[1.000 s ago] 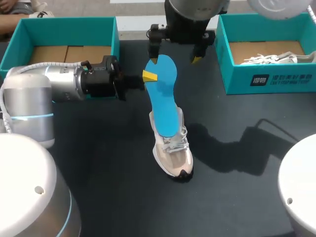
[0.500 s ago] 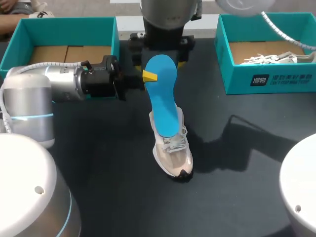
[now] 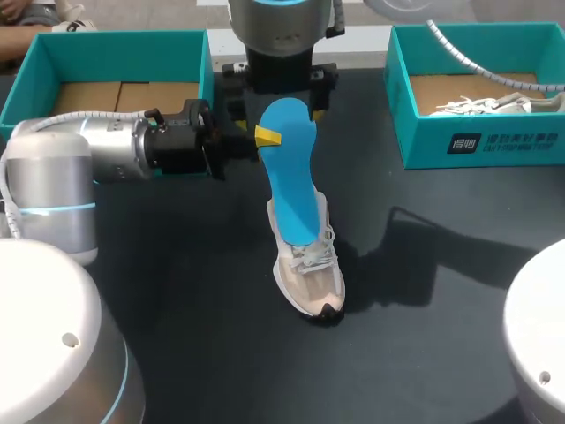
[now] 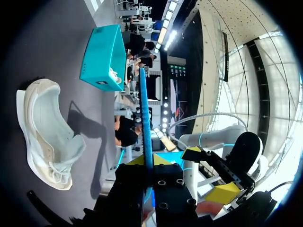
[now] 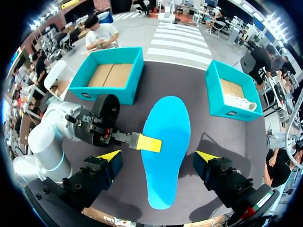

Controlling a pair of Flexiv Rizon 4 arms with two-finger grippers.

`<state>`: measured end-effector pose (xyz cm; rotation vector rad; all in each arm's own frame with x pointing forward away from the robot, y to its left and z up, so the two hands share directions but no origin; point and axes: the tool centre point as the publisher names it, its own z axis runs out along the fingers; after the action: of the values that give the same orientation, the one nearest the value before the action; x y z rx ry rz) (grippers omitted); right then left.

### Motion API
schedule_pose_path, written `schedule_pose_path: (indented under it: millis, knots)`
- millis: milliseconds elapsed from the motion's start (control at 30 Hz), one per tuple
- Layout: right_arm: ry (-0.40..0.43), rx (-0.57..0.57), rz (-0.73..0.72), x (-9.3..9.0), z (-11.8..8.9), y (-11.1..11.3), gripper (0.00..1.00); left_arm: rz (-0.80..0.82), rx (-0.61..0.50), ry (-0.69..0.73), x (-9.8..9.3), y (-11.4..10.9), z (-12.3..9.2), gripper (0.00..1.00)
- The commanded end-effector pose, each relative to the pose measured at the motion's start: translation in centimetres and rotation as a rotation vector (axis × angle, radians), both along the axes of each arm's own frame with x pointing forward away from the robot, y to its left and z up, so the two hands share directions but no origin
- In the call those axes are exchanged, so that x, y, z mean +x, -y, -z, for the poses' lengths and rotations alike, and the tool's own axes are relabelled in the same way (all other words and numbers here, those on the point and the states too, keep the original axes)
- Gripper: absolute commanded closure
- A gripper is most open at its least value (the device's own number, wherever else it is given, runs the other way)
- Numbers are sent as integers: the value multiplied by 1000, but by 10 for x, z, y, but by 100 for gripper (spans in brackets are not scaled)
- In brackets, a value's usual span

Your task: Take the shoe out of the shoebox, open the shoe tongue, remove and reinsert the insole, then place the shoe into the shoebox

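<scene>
Bright, seemingly overhead light; hard shadows (image 3: 415,256).

You face a bright blue insole (image 3: 291,168) over a white-and-beige shoe (image 3: 307,269) with a black toe; a teal shoebox (image 3: 53,44) at 10 o'clock and a second shoebox (image 3: 481,146) at 2 o'clock, both lined cardboard brown; your left gripper (image 3: 267,136) is black with yellow tips; the table (image 3: 177,291) is black.

Dark grey table (image 3: 185,291), hard shadows (image 3: 415,256)
</scene>
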<state>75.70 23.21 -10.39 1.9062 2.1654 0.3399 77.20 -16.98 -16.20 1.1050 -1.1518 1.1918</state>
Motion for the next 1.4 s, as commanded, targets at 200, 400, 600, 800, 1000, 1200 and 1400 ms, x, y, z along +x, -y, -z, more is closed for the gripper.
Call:
schedule_pose_path:
  millis: [200, 400, 600, 800, 1000, 1200, 1400]
  knots:
    - [-8, 154, -53, -2, -7, 29, 0, -1, 0, 0, -1, 0, 0, 100]
    - [-32, 389, -93, -5, -14, 57, 0, -1, 0, 0, -1, 0, 0, 100]
    - [-42, 628, -90, -3, -11, 86, 0, -1, 0, 0, -1, 0, 0, 100]
    - [-75, 841, -105, 2, 4, 104, 0, -1, 0, 0, -1, 0, 0, 100]
    - [-112, 989, -144, 8, 13, 111, 0, -1, 0, 0, -1, 0, 0, 100]
    - [-137, 1080, -200, 15, 21, 108, 0, -1, 0, 0, -1, 0, 0, 100]
    - [-145, 1185, -254, 18, 28, 103, 0, -1, 0, 0, -1, 0, 0, 100]
